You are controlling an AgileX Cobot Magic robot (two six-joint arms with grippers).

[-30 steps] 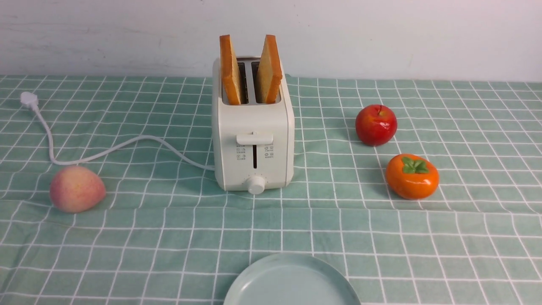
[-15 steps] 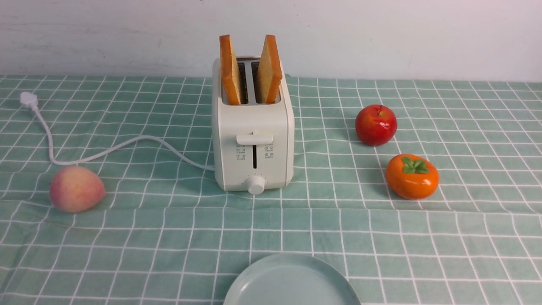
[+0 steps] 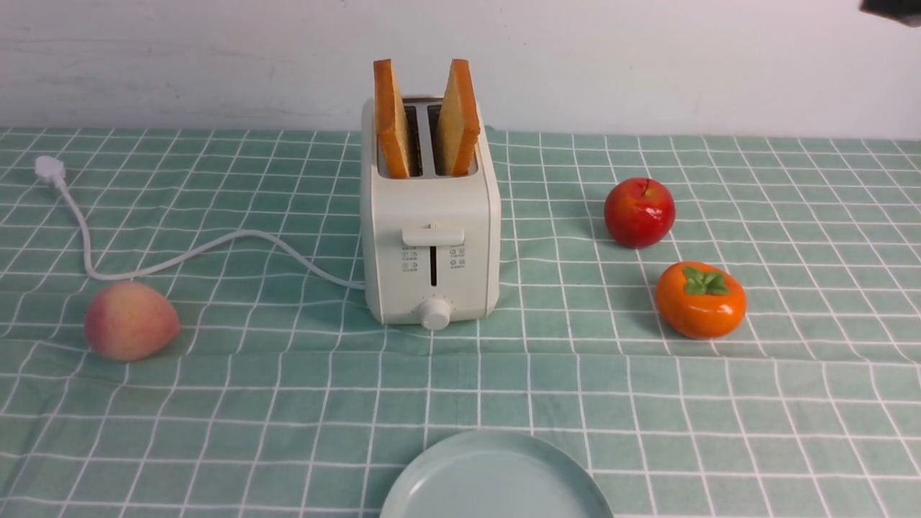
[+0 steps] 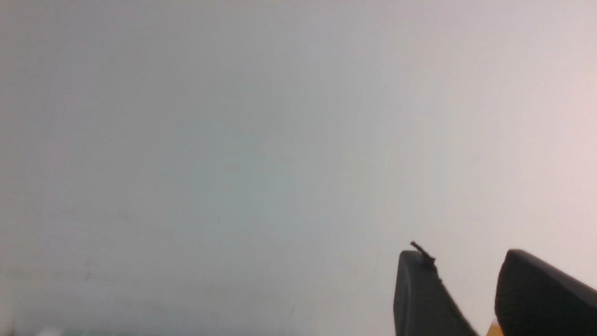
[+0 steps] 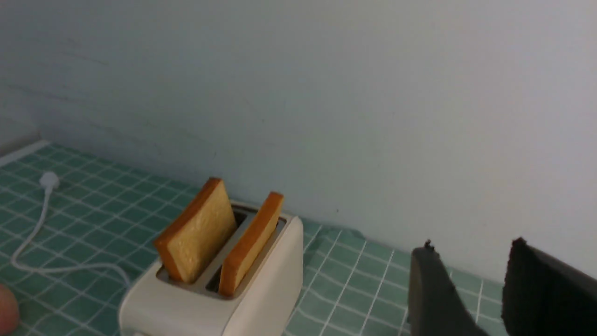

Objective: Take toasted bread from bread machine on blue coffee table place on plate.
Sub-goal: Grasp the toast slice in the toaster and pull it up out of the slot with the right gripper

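Two slices of toasted bread (image 3: 392,119) (image 3: 458,119) stand upright in the slots of the cream bread machine (image 3: 432,244), leaning apart, at the back middle of the blue coffee table (image 3: 288,403). The mint plate (image 3: 496,478) lies at the near edge in front of it, with nothing on it. The right wrist view shows the slices (image 5: 198,233) (image 5: 252,247) and the bread machine (image 5: 261,298) from above, well off to one side of my right gripper (image 5: 470,249), which is open and empty. My left gripper (image 4: 466,261) is open and empty too, facing only bare wall.
A red apple (image 3: 639,213) and an orange persimmon (image 3: 700,300) sit right of the bread machine. A peach (image 3: 131,320) lies at the left. The white cord (image 3: 180,255) runs left to its plug (image 3: 49,170). A dark arm part (image 3: 892,11) shows at the top right corner.
A dark piece of the arm has come into the front view's top right corner. Bread, bread machine, plate and fruit have not moved.
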